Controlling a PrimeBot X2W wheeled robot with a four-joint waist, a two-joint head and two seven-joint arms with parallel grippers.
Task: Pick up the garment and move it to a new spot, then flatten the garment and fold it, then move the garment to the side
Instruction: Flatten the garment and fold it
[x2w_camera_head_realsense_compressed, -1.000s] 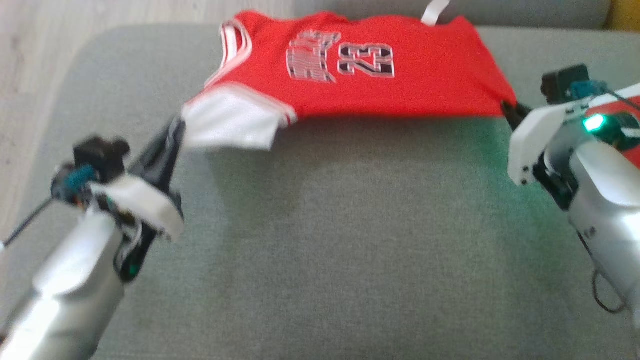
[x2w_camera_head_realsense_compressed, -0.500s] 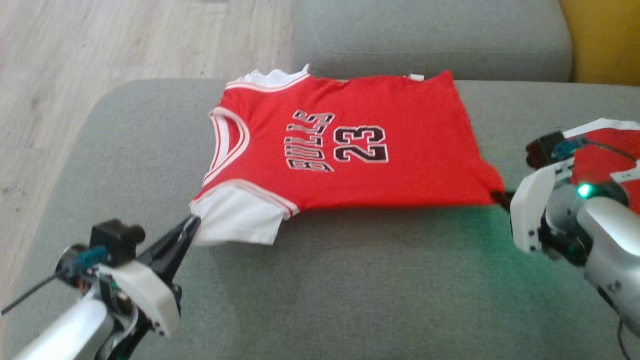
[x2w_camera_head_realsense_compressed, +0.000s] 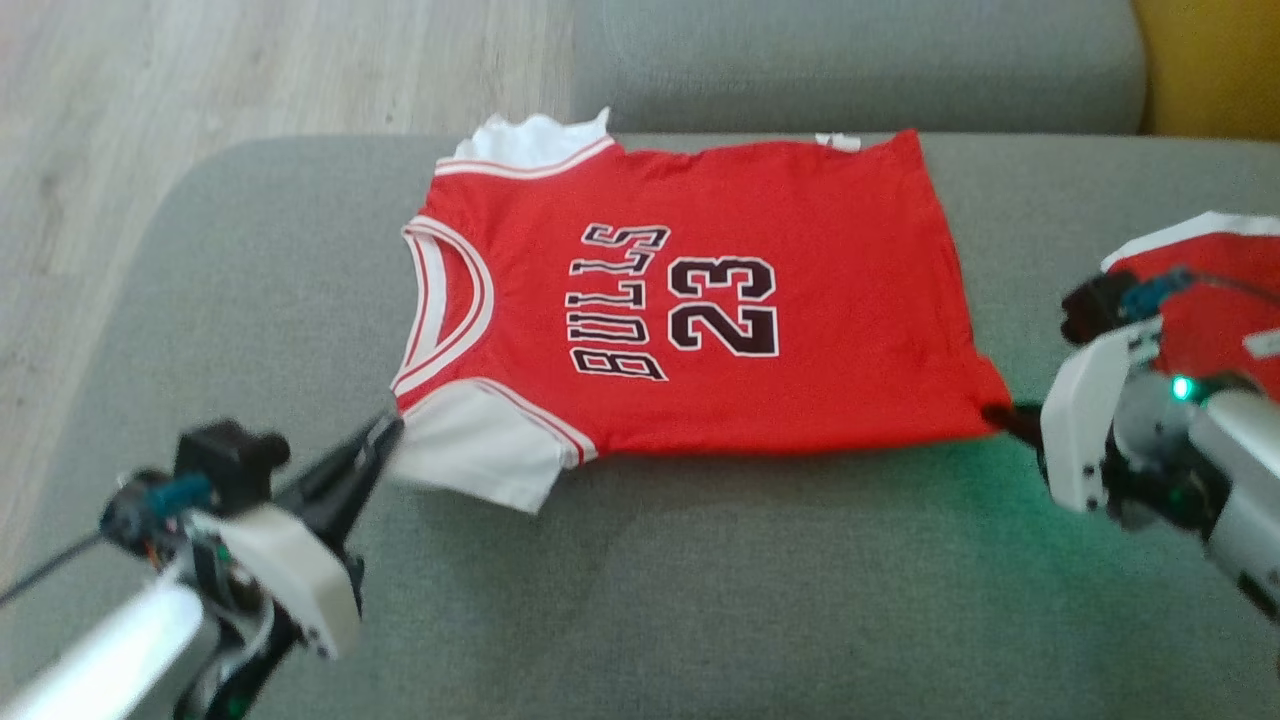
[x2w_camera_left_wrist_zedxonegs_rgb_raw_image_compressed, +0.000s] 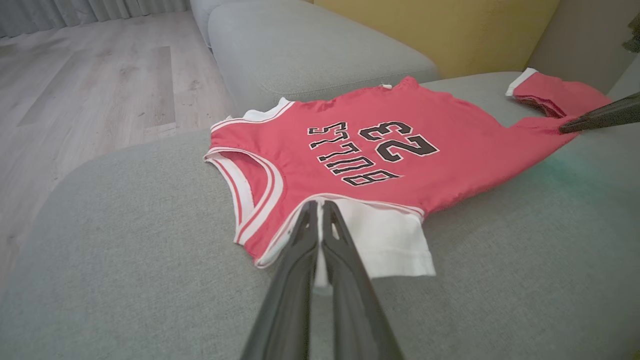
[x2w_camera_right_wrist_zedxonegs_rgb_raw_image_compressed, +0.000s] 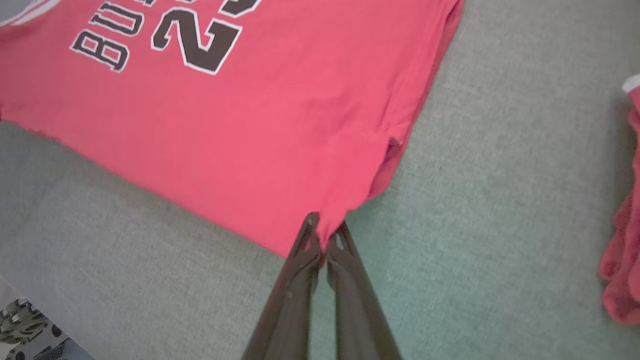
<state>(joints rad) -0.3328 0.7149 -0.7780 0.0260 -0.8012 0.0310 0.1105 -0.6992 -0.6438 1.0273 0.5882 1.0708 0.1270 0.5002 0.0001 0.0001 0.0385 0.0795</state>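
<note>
Looking down from the head view, you have the left gripper (x2w_camera_head_realsense_compressed: 388, 432) at 8 o'clock, jaws pressed together on the white near sleeve of the garment (x2w_camera_head_realsense_compressed: 700, 300), and the right gripper (x2w_camera_head_realsense_compressed: 1000, 412) at 3 o'clock, pinching the near hem corner. The left wrist view shows that first grip closer: both fingers (x2w_camera_left_wrist_zedxonegs_rgb_raw_image_compressed: 290, 280) meet with a strip of white sleeve cloth caught between them. The right wrist view shows the second, the red corner drawn to a point between the closed tips. The garment lies face up on the grey sofa seat (x2w_camera_head_realsense_compressed: 700, 600), toward 12 o'clock from the bare cushion nearest you, collar at 9 o'clock, hem at 3 o'clock. It is a red jersey with white sleeves, white-striped neck trim, and black "BULLS" and "23" lettering; it is spread nearly flat, its near edge running straight between your grippers. Past the hem, apart from it, lies a second red garment (x2w_camera_left_wrist_zedxonegs_rgb_raw_image_compressed: 555, 92). Farthest off, the left wrist view adds a grey back cushion (x2w_camera_left_wrist_zedxonegs_rgb_raw_image_compressed: 310, 50), a yellow surface (x2w_camera_left_wrist_zedxonegs_rgb_raw_image_compressed: 450, 30) and wood floor (x2w_camera_left_wrist_zedxonegs_rgb_raw_image_compressed: 100, 90).
</note>
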